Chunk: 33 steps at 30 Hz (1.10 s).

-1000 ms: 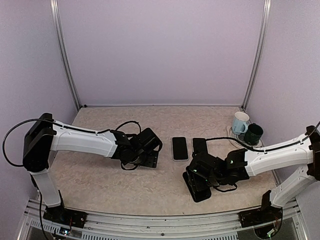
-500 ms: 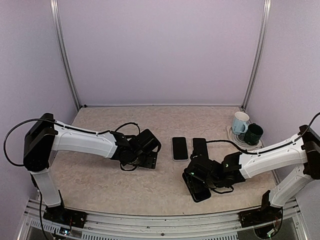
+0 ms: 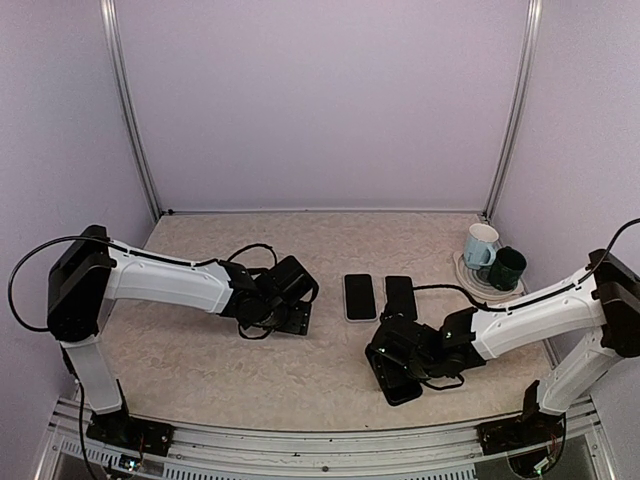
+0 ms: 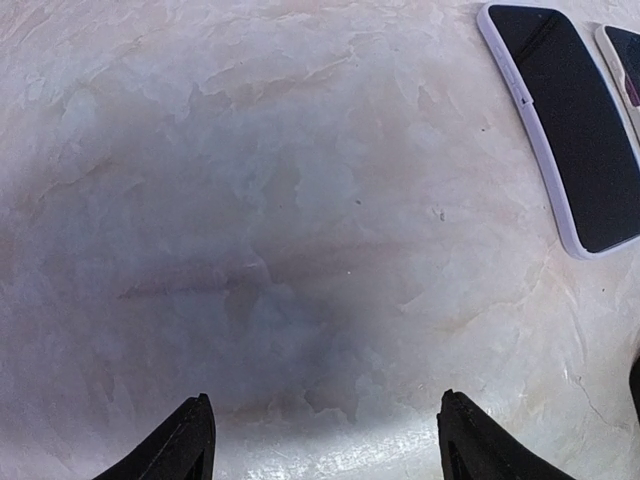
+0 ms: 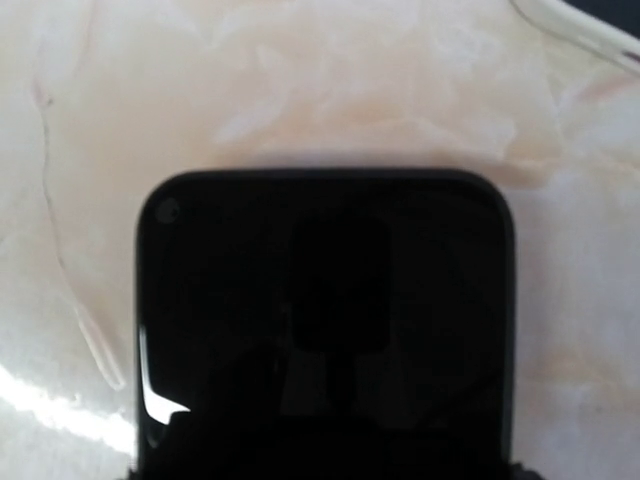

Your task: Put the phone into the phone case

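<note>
A black phone (image 3: 399, 384) lies under my open right gripper (image 3: 392, 358), on the table at the front right. In the right wrist view the phone (image 5: 325, 320) fills the lower half, screen toward the camera, and the fingertips just show on either side of it. A pale-rimmed phone case (image 3: 360, 296) lies flat mid-table, with a second dark flat piece (image 3: 400, 293) beside it. My left gripper (image 3: 303, 317) is open and empty, left of the case. In the left wrist view the gripper (image 4: 330, 445) hangs over bare table, and the case (image 4: 565, 125) lies at the upper right.
A pale blue mug (image 3: 482, 243) and a dark green mug (image 3: 507, 267) stand at the back right near the frame post. A black cable (image 3: 440, 281) runs from the right arm past the flat pieces. Purple walls enclose the table.
My right gripper has come down slightly over the phone. My left gripper has drawn back a little to the left.
</note>
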Tool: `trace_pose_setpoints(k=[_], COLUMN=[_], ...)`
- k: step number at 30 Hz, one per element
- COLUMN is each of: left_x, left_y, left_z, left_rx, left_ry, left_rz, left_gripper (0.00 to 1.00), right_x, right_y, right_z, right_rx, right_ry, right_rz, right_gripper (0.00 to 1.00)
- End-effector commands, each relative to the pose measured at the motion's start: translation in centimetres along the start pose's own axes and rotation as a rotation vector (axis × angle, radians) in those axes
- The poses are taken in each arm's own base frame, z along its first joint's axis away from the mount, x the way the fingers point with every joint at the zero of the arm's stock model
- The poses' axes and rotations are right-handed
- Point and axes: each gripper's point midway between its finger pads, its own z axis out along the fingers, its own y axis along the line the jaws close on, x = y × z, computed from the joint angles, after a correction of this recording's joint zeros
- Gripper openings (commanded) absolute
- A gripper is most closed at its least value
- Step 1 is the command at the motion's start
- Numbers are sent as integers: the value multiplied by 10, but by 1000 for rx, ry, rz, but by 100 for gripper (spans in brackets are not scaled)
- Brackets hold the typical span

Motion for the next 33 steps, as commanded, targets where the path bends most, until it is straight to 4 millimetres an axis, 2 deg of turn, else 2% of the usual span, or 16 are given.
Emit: trace_pose_setpoints(k=[1,2,5,9,13,20,25,27,30,33], left_x=[-1,-1,1,3,5,7,10,9,9,8], left_y=[0,0,-1,1,3,5,5,5,6,4], left_z=[1,2,4,5,5,5,7,7,7,6], left_rx=[12,14,14,8,3,-1,-4,-3,-6,-2], left_ry=[0,2,8,10,13,16,21,20,19,15], left_rz=[5,5,9,11,15,11,10,9,13,13], left_gripper=[76,76,76,76,76,76,76,76,76,76], right_x=[11,9,5,15,28,32,43,42,40,39], right_y=[-7,-6,-2,-14,-10,5,5,2,-8,-7], right_z=[-9,-12,-20,-22,-16,-8,3,5,7,8], right_rx=[31,30,19,57,-17,-92,-76,-46,15,18], right_ry=[83,91,125,221,293,346,395,396,386,384], right_rz=[-9,-9,-7,4,3,-28,-54,-58,-62,-72], right_gripper=[92,98,99,99,99,99,99,95,84,72])
